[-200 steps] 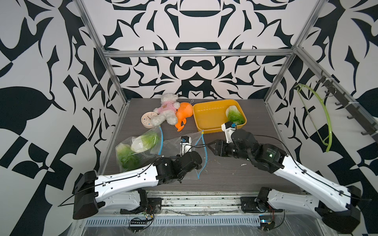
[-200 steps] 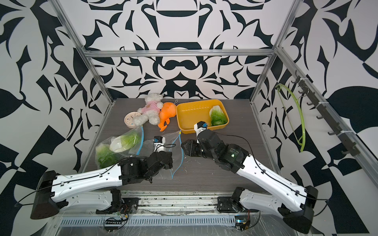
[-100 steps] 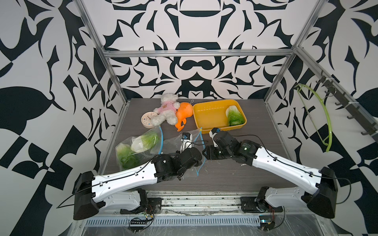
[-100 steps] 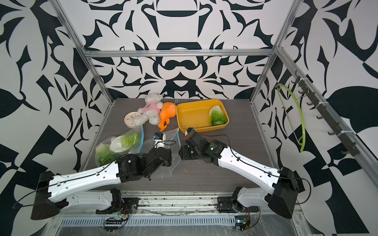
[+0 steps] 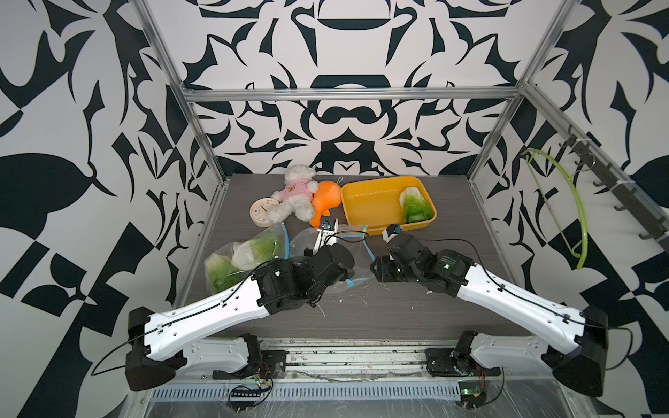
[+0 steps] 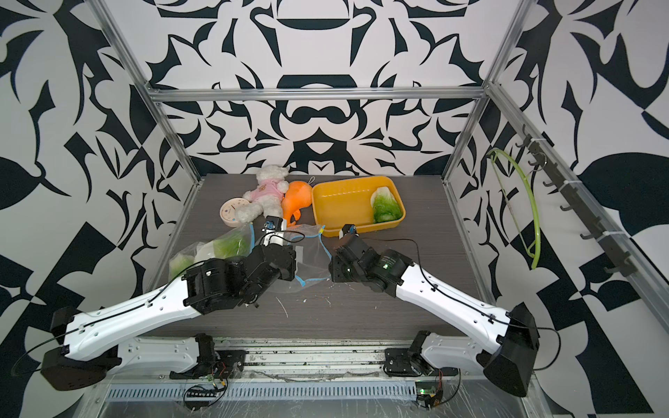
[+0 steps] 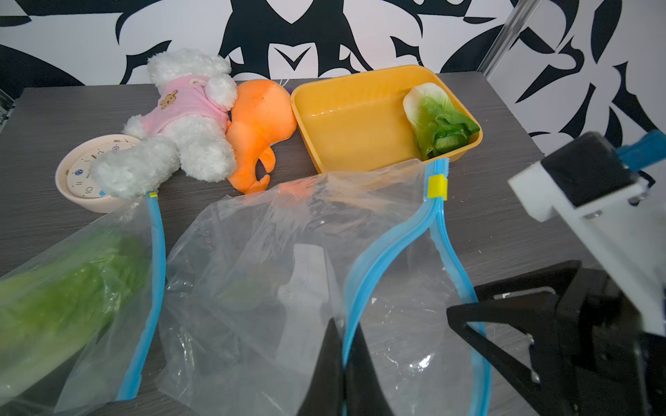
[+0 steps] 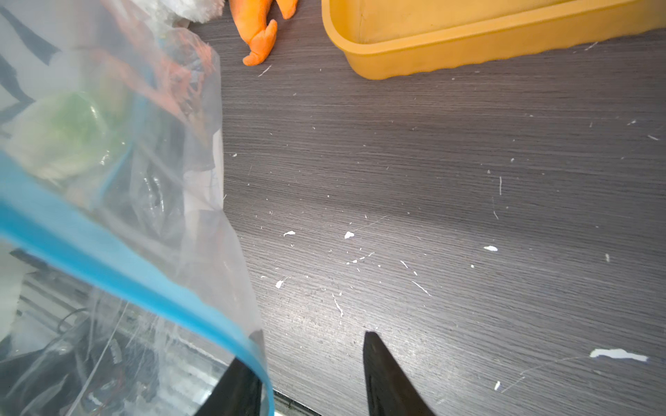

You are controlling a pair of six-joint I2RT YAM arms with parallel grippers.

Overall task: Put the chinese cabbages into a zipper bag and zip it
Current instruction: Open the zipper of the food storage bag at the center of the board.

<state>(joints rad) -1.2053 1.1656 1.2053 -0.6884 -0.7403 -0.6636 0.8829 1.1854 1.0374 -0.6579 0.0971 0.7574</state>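
Opening of the empty zipper bag (image 5: 356,253), seen at the centre of the frame in both top views, is judged to be the step in hand. One blue lip of its mouth is pinched by the left gripper (image 7: 340,336), whose jaws are pressed together on it. The right gripper (image 8: 313,335) is seen with its jaws apart. The other blue lip lies against one finger, bare table shows in the gap, and nothing is clamped. One chinese cabbage (image 5: 416,208) lies in the yellow tray (image 5: 373,206), up and right of centre. Two more cabbages (image 5: 249,249) are seen inside a second zipper bag (image 5: 286,239), left of centre.

For the step to be done well, only the free lip should be taken, as a single layer, opposite the left gripper's pinch. The lips should then be drawn apart gently, so that the thin film is neither torn nor pulled out of the left pinch. The yellow slider (image 7: 437,187), at the far end of the zip, should not be disturbed, so that the full width of the mouth is offered to the cabbage.

Little writing can be read. Numerals are printed on the round clock (image 7: 83,180), a 10 among them. A bear emblem is carried on the pink shirt of the white plush bear (image 7: 180,119), but no words are legible there. A label (image 5: 449,258) on the right arm is too small to be read.
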